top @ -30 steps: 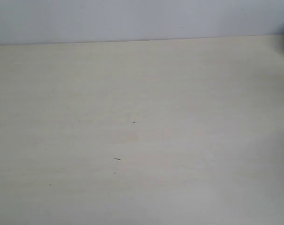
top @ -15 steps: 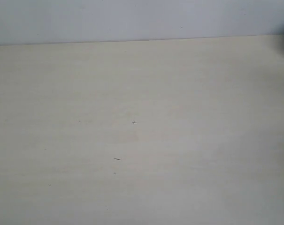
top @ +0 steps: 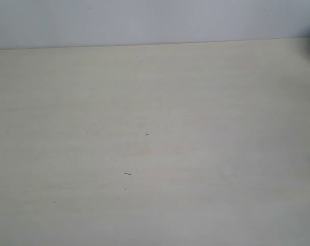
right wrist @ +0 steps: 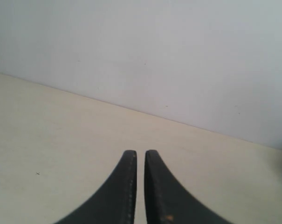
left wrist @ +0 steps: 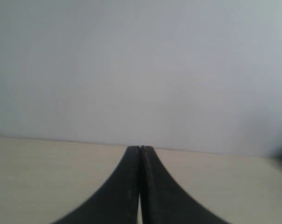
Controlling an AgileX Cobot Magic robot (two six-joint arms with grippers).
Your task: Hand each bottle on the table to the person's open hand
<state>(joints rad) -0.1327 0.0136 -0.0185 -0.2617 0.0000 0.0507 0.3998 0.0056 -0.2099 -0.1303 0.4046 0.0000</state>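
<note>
No clear plastic bottle or person's open palm shows on the wide pale cream desk, so I cannot tell which arm is nearer. The black left hand is pressed together. The black right hand is all but together. Both are empty.

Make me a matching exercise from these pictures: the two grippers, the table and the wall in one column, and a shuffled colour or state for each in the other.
Column one:
1. left gripper
2. right gripper
3. table
4. wall

Column two:
A. pale cream with a few tiny dark specks
B. black fingers touching at the tips
C. plain pale grey
D. black fingers with a thin slit between them

Pairs: 1-B, 2-D, 3-A, 4-C
</note>
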